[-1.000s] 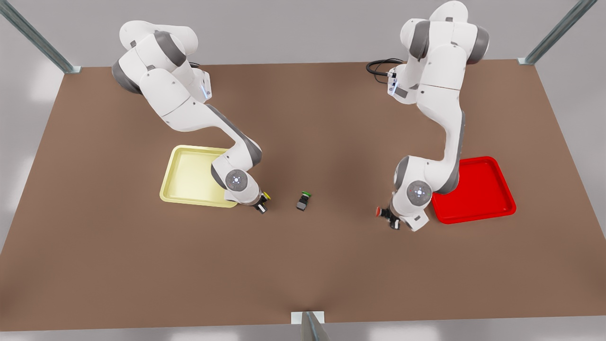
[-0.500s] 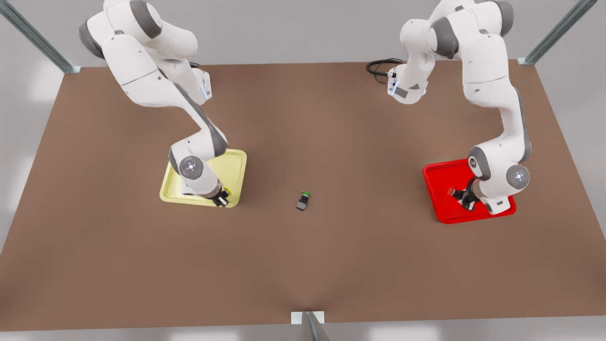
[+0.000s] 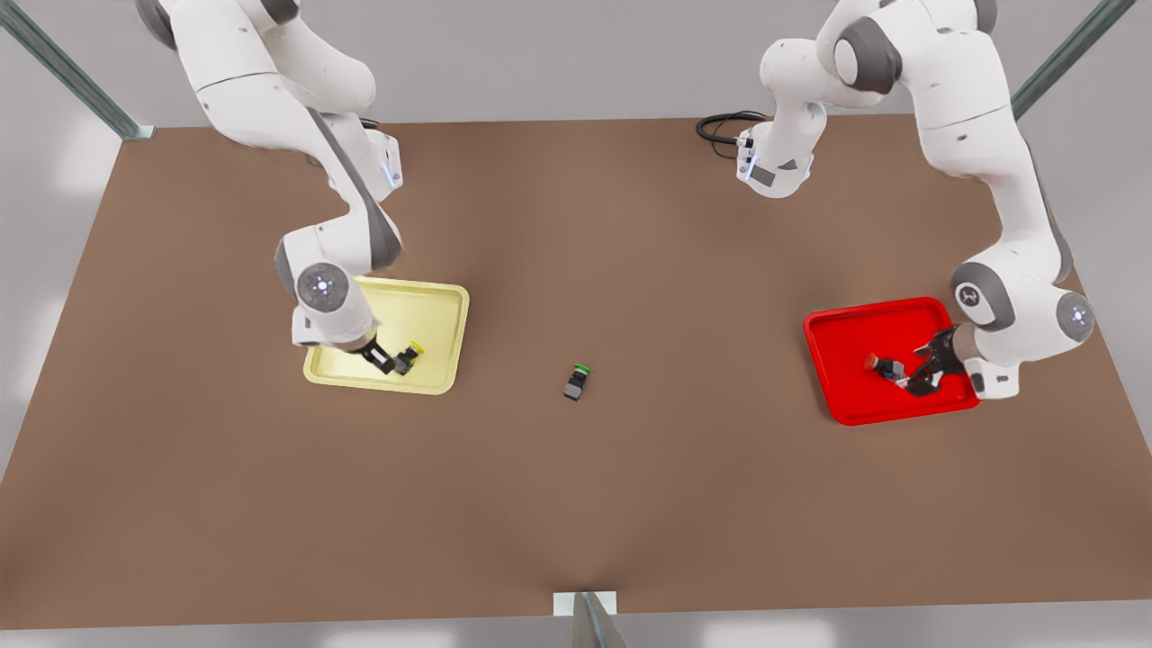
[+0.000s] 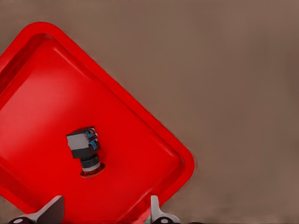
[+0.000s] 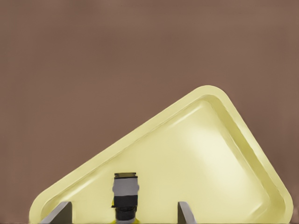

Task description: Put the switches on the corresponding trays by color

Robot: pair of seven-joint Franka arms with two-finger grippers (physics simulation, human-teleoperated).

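The left gripper (image 3: 927,371) hangs over the bright red rounded-corner tray (image 3: 846,326), fingers spread wide and empty, with the small dark-bodied red-capped switch (image 3: 882,365) lying on its side on the tray floor just beside them. The right gripper (image 3: 387,359), also wide open, sits low over the pale yellow tray (image 3: 441,310), the yellow-capped switch (image 3: 409,354) resting between its fingers. The risk is in the retreat: a fingertip could clip either loose switch and knock it toward the rim or out onto the brown desk (image 3: 576,504). The green-capped switch (image 3: 577,381) lies well apart.
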